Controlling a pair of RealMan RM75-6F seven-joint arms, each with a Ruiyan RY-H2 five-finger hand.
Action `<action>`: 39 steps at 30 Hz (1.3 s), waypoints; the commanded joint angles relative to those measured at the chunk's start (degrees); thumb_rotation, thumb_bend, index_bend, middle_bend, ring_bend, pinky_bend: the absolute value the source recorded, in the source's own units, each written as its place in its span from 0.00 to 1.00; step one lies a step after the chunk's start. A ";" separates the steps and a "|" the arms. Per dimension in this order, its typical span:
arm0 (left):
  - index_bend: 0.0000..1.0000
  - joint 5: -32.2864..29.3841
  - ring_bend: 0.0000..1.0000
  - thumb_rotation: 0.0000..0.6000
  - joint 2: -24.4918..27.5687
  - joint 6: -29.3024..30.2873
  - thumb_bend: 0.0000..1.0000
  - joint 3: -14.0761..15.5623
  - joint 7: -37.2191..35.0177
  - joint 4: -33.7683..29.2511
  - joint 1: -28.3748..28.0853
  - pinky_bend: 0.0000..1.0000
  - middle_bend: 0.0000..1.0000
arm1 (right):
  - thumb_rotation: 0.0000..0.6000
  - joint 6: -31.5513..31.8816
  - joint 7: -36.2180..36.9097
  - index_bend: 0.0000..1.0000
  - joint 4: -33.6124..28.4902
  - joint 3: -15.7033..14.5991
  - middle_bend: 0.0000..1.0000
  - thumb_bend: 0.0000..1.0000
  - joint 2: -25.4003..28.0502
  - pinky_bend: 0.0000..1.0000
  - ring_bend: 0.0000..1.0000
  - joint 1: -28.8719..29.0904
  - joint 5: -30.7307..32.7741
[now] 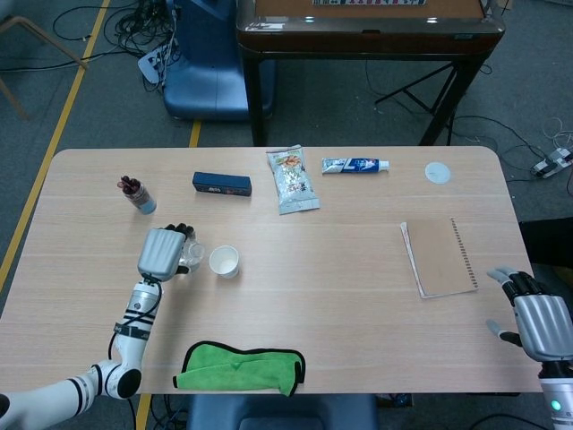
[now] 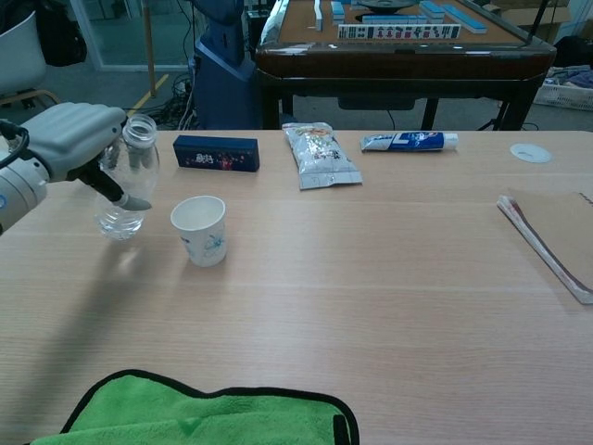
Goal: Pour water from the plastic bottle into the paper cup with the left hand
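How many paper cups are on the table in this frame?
1. The paper cup stands upright near the table's left side, just right of the plastic bottle that the left hand holds. None other shows in either view.

green cloth (image 1: 240,368), notebook (image 1: 440,256), toothpaste tube (image 1: 355,165), snack bag (image 1: 292,179)

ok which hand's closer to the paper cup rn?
Left. The left hand holds the plastic bottle just beside the paper cup; the right hand sits at the table's far opposite edge.
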 commanded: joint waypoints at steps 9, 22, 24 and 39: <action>0.50 -0.44 0.52 1.00 0.75 -0.01 0.00 0.07 2.36 1.02 -0.97 0.69 0.54 | 1.00 -0.20 -0.31 0.25 0.01 -0.16 0.23 0.01 -0.19 0.39 0.21 0.10 -0.15; 0.50 1.41 0.53 1.00 -0.81 -0.16 0.00 2.02 3.65 6.42 -2.27 0.69 0.55 | 1.00 -0.29 -0.29 0.25 0.01 -0.23 0.23 0.01 -0.25 0.39 0.21 0.13 -0.14; 0.50 1.86 0.53 1.00 -1.07 -0.35 0.00 2.53 3.35 7.57 -2.32 0.69 0.55 | 1.00 -0.33 -0.26 0.25 0.00 -0.26 0.23 0.01 -0.23 0.39 0.21 0.14 -0.17; 0.51 3.71 0.54 1.00 -3.08 -0.11 0.00 3.82 5.63 12.91 -3.13 0.70 0.56 | 1.00 -0.59 -0.11 0.25 0.06 -0.38 0.23 0.01 -0.24 0.39 0.21 0.25 -0.22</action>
